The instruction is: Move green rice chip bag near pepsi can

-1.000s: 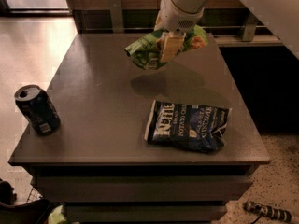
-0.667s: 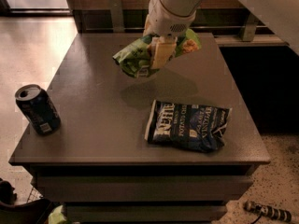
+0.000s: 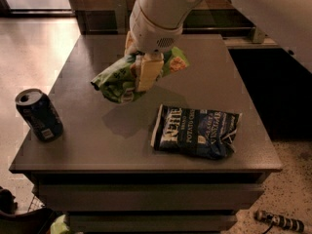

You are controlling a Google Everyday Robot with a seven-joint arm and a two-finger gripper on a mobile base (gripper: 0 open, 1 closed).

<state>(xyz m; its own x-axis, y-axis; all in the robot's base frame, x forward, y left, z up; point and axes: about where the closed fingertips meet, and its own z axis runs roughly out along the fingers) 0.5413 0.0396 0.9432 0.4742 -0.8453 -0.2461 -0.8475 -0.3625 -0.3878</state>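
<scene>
End effector (image 3: 140, 72) gripping green rice chip bag (image 3: 113, 80), seemingly airborne

The gripper (image 3: 140, 69), fingers clamped on the green rice chip bag (image 3: 113, 81), has travelled left and toward the front of the table (image 3: 209, 67), above its middle. The bag now hangs closer to the pepsi can (image 3: 39, 115).

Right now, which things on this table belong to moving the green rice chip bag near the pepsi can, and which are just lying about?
Part of the job:
green rice chip bag, held in the air
claw, shut on it above the table
pepsi can, upright near the left edge

Just lying about:
blue Kettle chip bag, flat at the front right
</scene>
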